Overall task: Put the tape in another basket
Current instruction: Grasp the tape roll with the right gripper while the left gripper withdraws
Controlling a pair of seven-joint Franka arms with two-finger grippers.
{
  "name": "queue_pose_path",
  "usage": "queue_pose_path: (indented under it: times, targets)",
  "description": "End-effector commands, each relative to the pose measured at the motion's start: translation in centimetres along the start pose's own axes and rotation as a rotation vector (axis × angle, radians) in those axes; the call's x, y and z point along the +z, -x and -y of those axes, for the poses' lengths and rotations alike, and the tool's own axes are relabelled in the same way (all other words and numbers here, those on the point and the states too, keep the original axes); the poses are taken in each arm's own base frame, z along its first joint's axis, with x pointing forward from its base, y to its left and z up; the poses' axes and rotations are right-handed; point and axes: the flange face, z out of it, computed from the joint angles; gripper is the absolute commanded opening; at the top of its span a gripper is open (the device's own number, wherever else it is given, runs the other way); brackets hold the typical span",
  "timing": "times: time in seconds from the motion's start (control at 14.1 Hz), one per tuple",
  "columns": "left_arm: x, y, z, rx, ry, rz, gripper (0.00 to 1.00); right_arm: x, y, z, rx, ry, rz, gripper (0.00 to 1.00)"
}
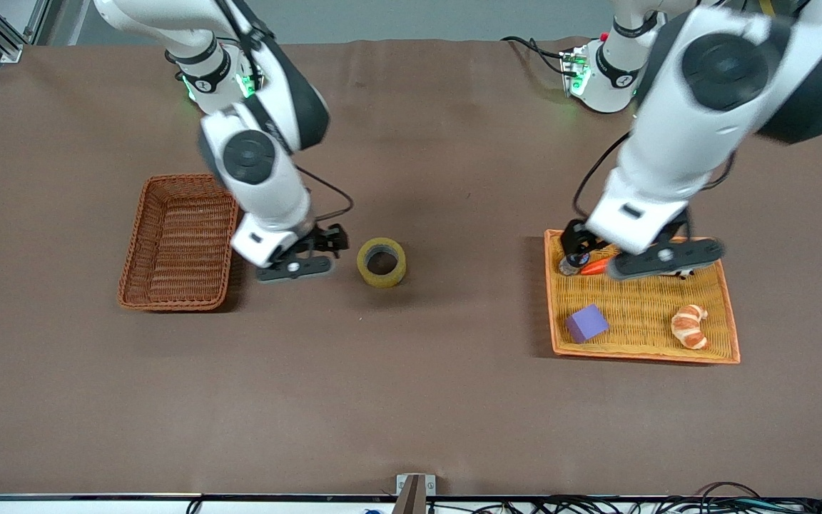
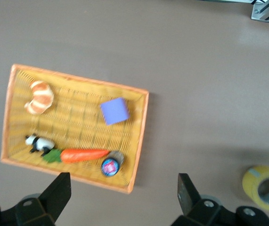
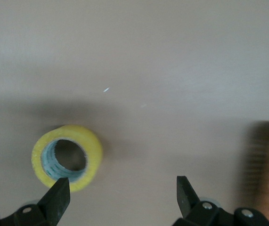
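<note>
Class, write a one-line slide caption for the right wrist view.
Right hand, open and empty, above the brown table, with the tape lying flat near one finger.

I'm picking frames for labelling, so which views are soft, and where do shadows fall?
Front view: mostly crisp; the tape and basket are sharp, only the two arms smear. Left wrist view: slightly soft overall, and the yellow tray casts a thin shadow. Right wrist view: the tape is readable with a broad dark shadow beside it, and the basket edge is blurred.
</note>
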Motion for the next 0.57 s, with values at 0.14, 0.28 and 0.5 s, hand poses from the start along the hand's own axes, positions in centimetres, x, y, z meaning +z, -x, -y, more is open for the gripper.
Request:
queue_pose_path:
  times: [0.14,0.28,0.5]
  targets:
    - [-4.9,1.6,10.8,0.062,0.009,-0.01,1.0,7.6,2.0,4.0,-0.011,-0.007,-0.023,1.0]
    - [-5.1,1.3,12.9,0.088,0.0,0.016,1.0,11.0,1.9,4.3,0.065,-0.014,-0.037,1.0]
    - [-6.1,0.9,13.9,0.172,0.006,-0.001,1.0,12.3,1.5,3.7,0.08,-0.011,-0.044,1.0]
